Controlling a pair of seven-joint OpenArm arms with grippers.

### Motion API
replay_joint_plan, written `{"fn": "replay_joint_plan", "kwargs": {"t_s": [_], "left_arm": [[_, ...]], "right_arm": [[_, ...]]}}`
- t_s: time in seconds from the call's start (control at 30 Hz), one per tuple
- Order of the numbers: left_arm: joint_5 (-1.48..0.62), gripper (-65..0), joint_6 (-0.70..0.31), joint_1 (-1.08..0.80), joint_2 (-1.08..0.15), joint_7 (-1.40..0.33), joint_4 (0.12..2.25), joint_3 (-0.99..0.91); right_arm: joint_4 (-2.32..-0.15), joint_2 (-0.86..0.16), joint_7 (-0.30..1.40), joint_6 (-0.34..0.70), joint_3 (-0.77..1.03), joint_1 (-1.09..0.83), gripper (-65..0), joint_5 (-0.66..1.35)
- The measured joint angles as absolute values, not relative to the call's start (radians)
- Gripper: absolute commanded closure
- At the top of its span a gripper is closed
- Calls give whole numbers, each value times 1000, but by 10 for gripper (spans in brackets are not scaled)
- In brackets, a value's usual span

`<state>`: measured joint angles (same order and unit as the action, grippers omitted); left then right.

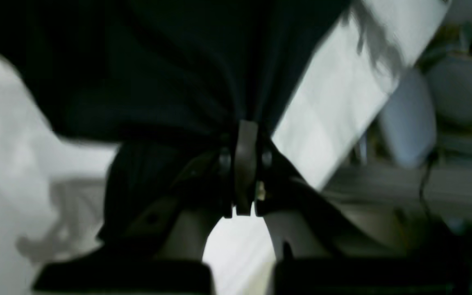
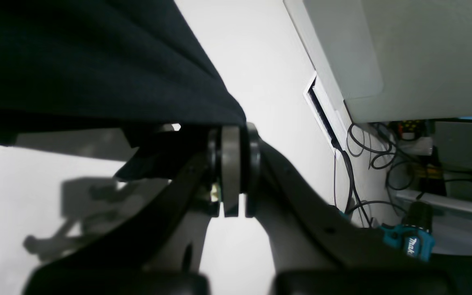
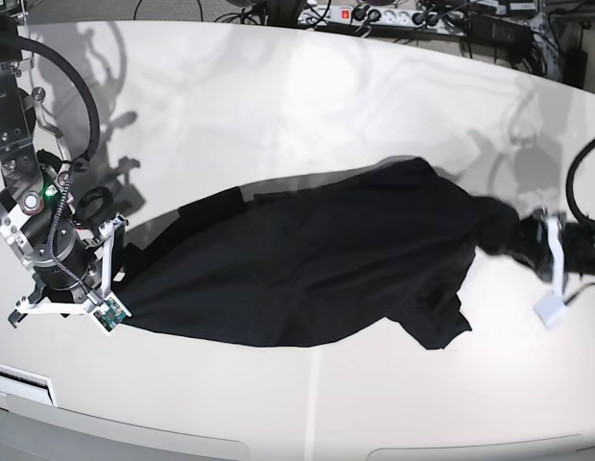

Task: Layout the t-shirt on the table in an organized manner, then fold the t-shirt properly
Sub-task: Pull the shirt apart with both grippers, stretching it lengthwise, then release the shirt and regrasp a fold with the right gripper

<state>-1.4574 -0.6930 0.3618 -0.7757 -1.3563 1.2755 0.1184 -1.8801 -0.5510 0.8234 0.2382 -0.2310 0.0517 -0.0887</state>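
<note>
the plain black soft fabric t-shirt is stretched out across the middle of the large glossy off-white desk, its long axis running nearly level from the left of the base view to the right, rising slightly toward the right. the cloth is widest in the centre and narrows toward each end, where an arm has it. one loose flap hangs down toward the lower right of the base view, below the main body, and a few stepped folds show along the upper left edge.

the right gripper, at the left edge of the base view, is clamped tight on the left end of the t-shirt; in the right wrist view the fabric spreads from the closed pads up into the upper left of the frame, lifted off the desk with its shadow beneath.

the left gripper, at the right edge of the base view, is likewise pinched closed on the bunched right end of the garment; in the blurred left wrist view the dark cloth fans upward from the pads across the top of the frame.
</note>
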Motion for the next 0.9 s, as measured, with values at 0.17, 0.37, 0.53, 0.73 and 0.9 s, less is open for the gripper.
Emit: {"fn": "replay_joint_plan", "kwargs": {"t_s": [0.17, 0.37, 0.53, 0.73, 0.9], "left_arm": [[-1460, 0, -693, 331, -776, -1388, 1290, 223], [-1455, 0, -693, 280, -733, -1399, 1367, 360], [-1459, 0, -693, 253, -610, -1393, 1527, 381], [-1459, -258, -693, 241, -490, -1408, 1553, 381], [-1459, -475, -693, 242, -445, -1408, 1553, 380]], "right_arm": [[-1880, -551, 821, 229, -231, 51, 0, -89], [-1816, -545, 693, 192, -230, 70, 0, -38], [-1734, -546, 647, 198, -230, 115, 0, 45], [-1733, -548, 731, 149, -229, 190, -356, 63], [-1734, -557, 798, 133, -226, 259, -368, 115]]}}
